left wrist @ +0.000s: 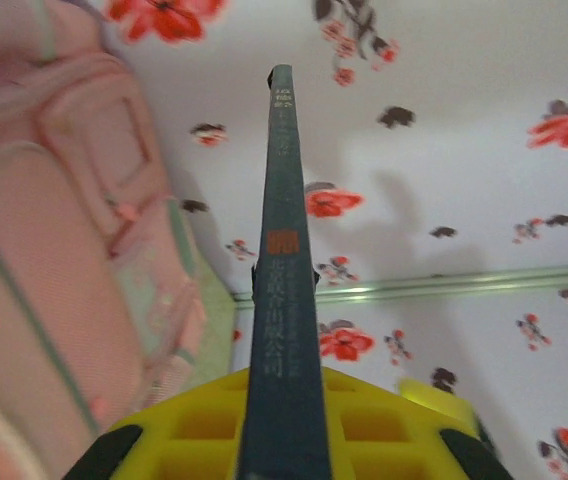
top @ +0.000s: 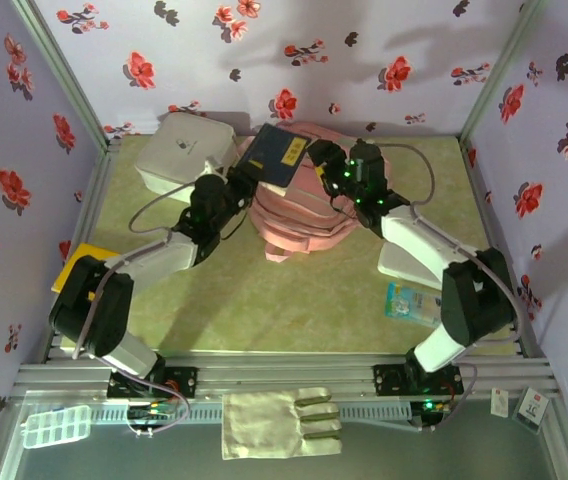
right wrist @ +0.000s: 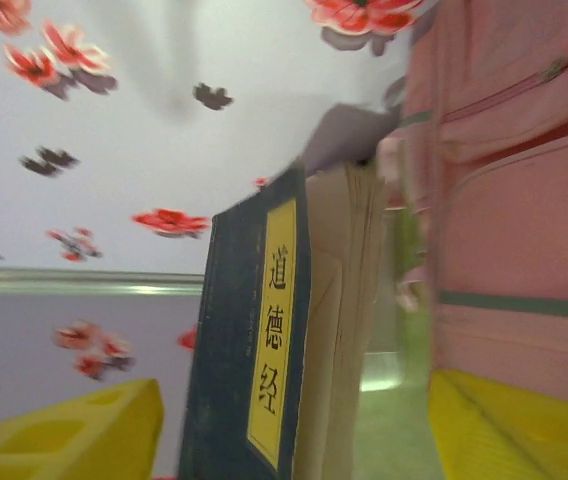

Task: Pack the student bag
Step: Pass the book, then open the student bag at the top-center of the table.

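Note:
The student bag [top: 299,225] is a pink backpack lying at the middle back of the green table. A dark blue book [top: 276,158] with a yellow title strip is held up over the bag's back left edge. My left gripper [top: 242,178] is shut on the book; in the left wrist view the book's spine [left wrist: 284,300] stands upright between the yellow fingers [left wrist: 189,425], with the bag [left wrist: 54,250] to the left. My right gripper [top: 330,166] is open beside the book. In the right wrist view the book [right wrist: 254,350] stands between the spread yellow fingers [right wrist: 74,435] without touching them, and the bag [right wrist: 514,200] is on the right.
A white rounded box [top: 182,150] sits at the back left, close behind the left gripper. A yellow flat object [top: 72,265] lies at the left edge. A white object [top: 404,262] and a blue packet [top: 411,302] lie under the right arm. Flowered walls close in three sides.

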Robot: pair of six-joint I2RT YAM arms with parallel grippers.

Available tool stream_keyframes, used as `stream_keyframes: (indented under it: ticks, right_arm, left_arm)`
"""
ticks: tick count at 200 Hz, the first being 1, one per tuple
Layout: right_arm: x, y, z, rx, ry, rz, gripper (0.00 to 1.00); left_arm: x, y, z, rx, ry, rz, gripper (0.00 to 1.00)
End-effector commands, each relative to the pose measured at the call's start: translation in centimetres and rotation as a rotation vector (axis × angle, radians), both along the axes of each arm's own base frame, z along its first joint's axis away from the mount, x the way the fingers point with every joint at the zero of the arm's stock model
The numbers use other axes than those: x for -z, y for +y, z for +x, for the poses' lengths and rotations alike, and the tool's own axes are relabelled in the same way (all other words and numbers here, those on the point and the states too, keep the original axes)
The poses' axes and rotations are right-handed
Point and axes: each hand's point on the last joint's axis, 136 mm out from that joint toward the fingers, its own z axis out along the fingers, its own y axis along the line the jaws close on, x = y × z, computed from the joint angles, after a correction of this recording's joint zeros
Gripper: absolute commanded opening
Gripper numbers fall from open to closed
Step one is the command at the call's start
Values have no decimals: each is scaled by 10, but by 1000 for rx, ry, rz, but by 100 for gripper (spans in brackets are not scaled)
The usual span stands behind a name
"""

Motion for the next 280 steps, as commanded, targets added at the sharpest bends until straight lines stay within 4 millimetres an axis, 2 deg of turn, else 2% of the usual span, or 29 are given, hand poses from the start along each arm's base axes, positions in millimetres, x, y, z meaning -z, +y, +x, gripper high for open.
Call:
stream_keyframes:
  ticks: [1,25,53,80,135,174,210,230,280]
  right_arm:
    - [22,-27,-18,-48,-31,-351,76]
    - [35,-36,-32,-156,-69,-594,77]
    - [46,-35,-40,-328,-103,-800,78]
    - [63,-29,-42,-492,-106,-998,76]
    - [109,4,-48,-865,-101,-1244,70]
    - [131,12,-34,-932,-81,-1368,63]
    - [147,10,-23,-977,-47,-1443,57]
    - [153,10,-17,-979,-38,-1468,54]
    - [166,15,-7,-966,-34,-1475,52]
  left_arm:
    - [-15,32,-9,-23,-34,57,0]
    - [3,62,-18,-52,15,112,0]
    - [17,85,-23,-59,59,128,0]
    - [21,94,-25,-17,80,175,0]
    - [19,97,-39,65,97,264,0]
    - [15,102,-49,88,96,307,0]
    - [3,115,-52,77,89,307,0]
    - [3,118,-56,74,93,317,0]
    - [1,111,-53,91,77,246,0]
